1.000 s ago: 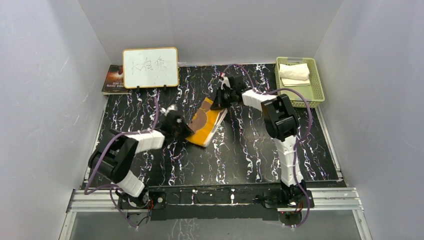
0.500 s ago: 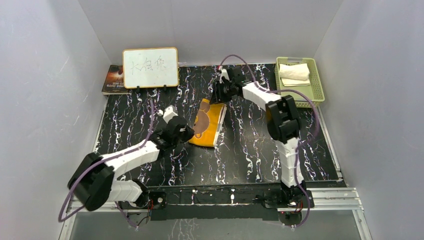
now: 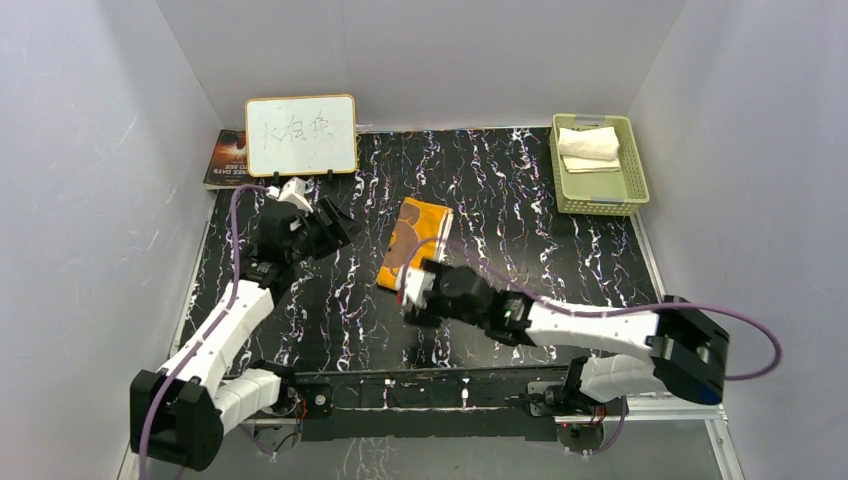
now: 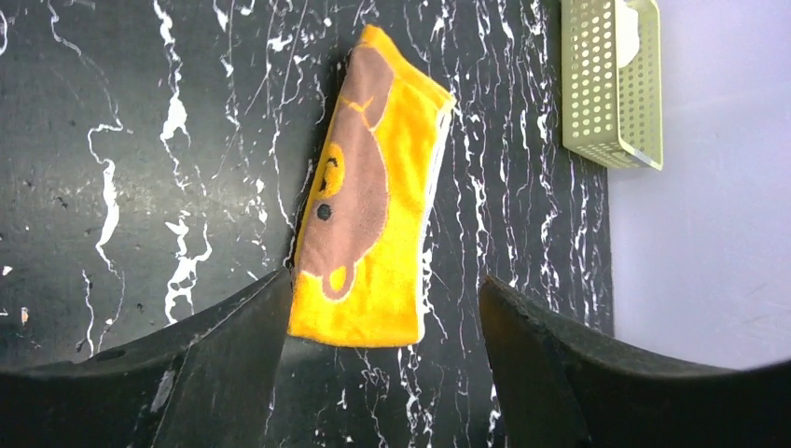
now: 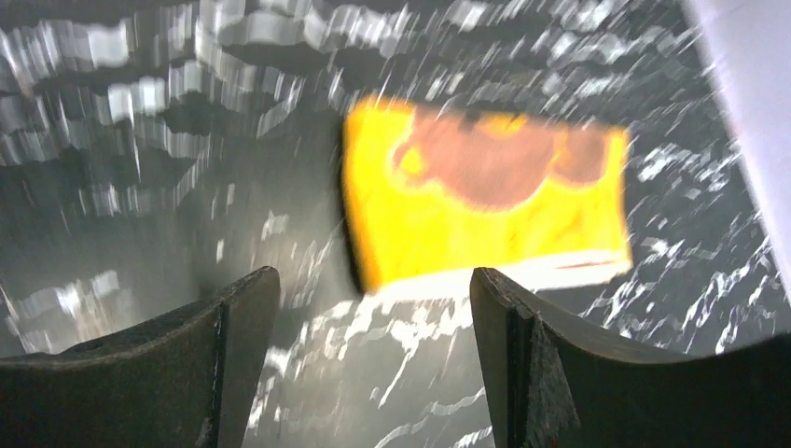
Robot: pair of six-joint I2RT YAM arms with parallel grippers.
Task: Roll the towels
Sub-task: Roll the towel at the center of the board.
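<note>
Folded into a strip, the orange-yellow bear-print cloth towel point(image 3: 417, 243) lies mid-table on the black marbled tabletop point(image 3: 520, 250). The left gripper point(image 4: 382, 285) and right gripper point(image 5: 373, 275) both gape empty. Rolling it well likely means pinching one short end squarely — turns kept tight. Two towels in all: the cream terry towel point(image 3: 588, 143) sits in the one pale-green plastic basket point(image 3: 632, 170).

Your top view looks down from high at the near side, taking in the whole table point(image 3: 540, 250); your wrist views sit close above it, facing down, all three share the orange towel point(image 3: 415, 243)
</note>
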